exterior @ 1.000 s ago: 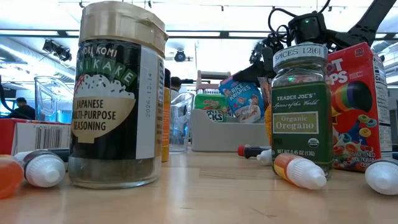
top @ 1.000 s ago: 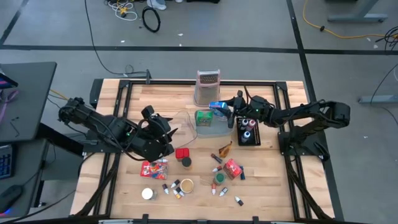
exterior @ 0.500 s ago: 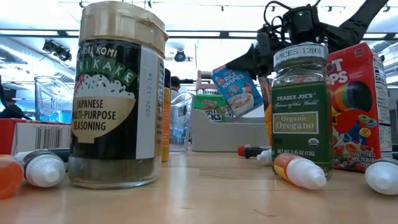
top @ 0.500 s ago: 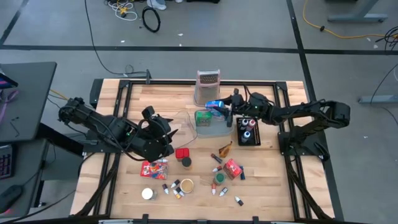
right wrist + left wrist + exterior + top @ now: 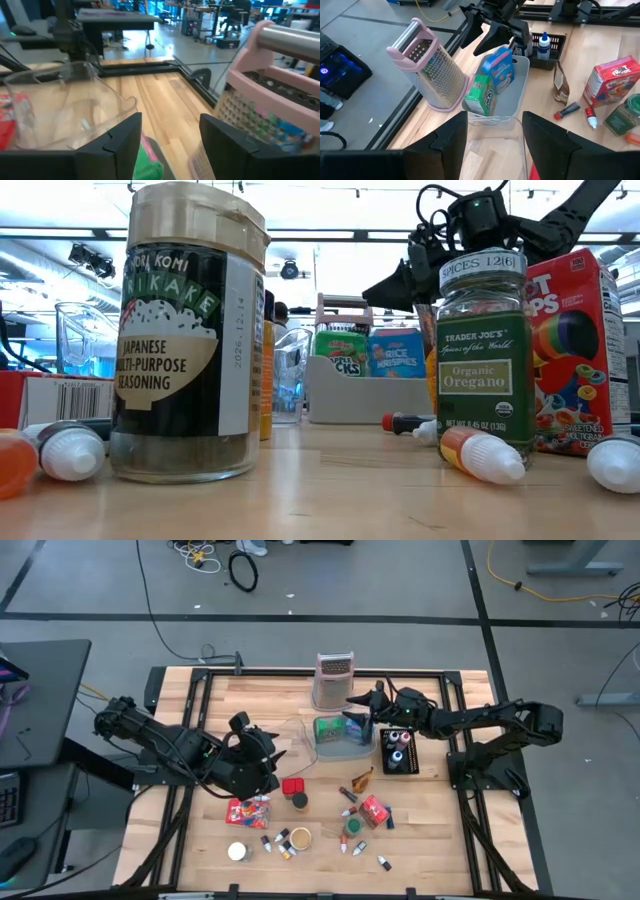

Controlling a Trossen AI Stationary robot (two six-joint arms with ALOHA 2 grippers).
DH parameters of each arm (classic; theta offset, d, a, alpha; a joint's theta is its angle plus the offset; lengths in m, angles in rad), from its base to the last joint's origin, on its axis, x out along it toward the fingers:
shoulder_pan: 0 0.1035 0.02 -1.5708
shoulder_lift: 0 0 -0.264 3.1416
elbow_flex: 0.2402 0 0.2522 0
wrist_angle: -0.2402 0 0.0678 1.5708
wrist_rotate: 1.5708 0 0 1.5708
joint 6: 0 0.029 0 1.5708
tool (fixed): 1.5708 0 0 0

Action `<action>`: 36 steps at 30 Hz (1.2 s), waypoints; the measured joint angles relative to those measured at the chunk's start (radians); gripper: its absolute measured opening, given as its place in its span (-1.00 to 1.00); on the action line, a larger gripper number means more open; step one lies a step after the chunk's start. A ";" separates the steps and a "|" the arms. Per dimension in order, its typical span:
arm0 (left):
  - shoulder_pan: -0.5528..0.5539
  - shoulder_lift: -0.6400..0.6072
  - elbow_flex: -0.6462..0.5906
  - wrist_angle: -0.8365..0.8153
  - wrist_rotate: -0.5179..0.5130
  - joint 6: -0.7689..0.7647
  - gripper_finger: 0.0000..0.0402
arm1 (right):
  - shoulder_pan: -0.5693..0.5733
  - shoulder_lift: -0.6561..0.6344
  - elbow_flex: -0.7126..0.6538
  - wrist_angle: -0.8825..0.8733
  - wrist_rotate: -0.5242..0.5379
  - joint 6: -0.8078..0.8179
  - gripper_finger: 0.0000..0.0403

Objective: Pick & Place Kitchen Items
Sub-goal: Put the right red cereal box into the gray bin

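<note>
Right tool: the right tool [image 5: 362, 700] hovers just above the grey tray [image 5: 517, 95], fingers spread and empty; in the right wrist view both dark fingers [image 5: 122, 137] stand apart with nothing between them.
Just changed: the blue Rice Krispies packet [image 5: 498, 70], which hung tilted in this tool half a second ago, now stands in the grey tray beside the green packet [image 5: 481, 95]; the low view shows both upright behind the tray's wall.
Meaning for the task: one more kitchen item looks placed, and this arm seems free to fetch another.
Left tool: the left tool [image 5: 262, 745] waits raised on the left of the surface [image 5: 220, 705] by the clear tray [image 5: 295, 732], fingers apart, gripping nothing that I can see.
Still to move: a red box [image 5: 374, 810], an oregano jar [image 5: 485, 360], a seasoning jar [image 5: 190, 330] and small capsule-like tubes [image 5: 285, 845] lie loose on the near half of the surface.
</note>
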 joint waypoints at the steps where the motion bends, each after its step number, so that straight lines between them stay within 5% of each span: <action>1: 0.000 0.000 0.000 0.000 0.000 0.000 -0.01 | 0.000 0.000 0.000 -0.008 0.000 -0.002 0.04; 11: 0.000 0.000 0.000 0.000 0.010 0.000 -0.01 | 0.001 -0.052 0.029 -0.075 -0.086 -0.001 -0.01; 17: 0.000 0.000 0.000 0.000 0.026 -0.018 -0.01 | 0.074 -0.134 0.129 -0.286 -0.196 0.046 0.01; 22: 0.000 0.000 0.000 0.000 0.014 -0.018 -0.01 | 0.209 -0.196 0.247 -0.503 -0.176 0.067 0.01; 29: 0.000 0.001 -0.027 0.000 0.006 -0.018 -0.01 | 0.386 -0.211 0.371 -0.856 -0.148 0.183 0.01; 36: 0.000 0.001 -0.056 0.001 0.025 -0.042 -0.01 | 0.500 -0.210 0.373 -0.932 -0.145 0.518 0.01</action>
